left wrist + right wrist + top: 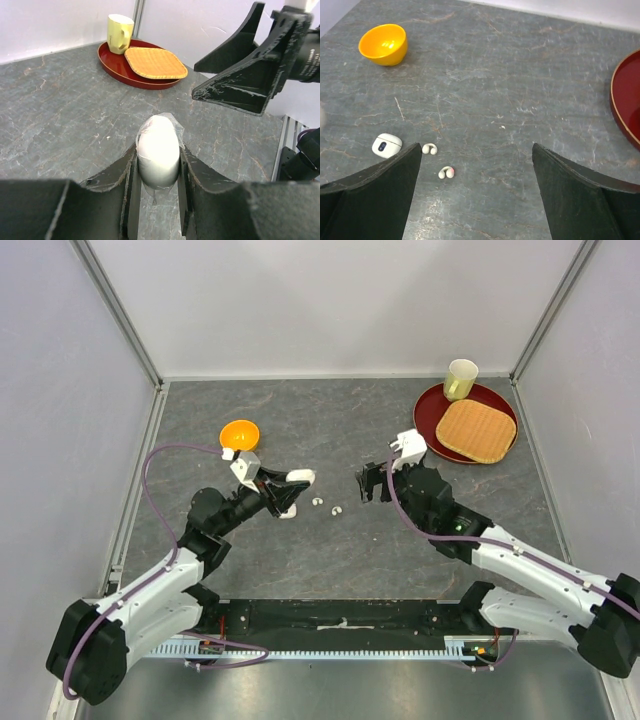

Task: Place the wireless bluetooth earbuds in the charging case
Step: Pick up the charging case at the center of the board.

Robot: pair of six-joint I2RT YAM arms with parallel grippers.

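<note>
The left claw (297, 490) is narrowly pinched on a white charging case (158, 145). The right claw (476, 145) gapes wide. Two earbuds (429, 148) lie on the surface (520, 75) at the left claw's four o'clock (top view), near a second case (386, 145).

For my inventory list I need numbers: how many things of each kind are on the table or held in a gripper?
White earbud: 2
White charging case: 2
Orange bowl: 1
Red tray: 1
Yellow mug: 1
Woven mat: 1
Total: 8
</note>
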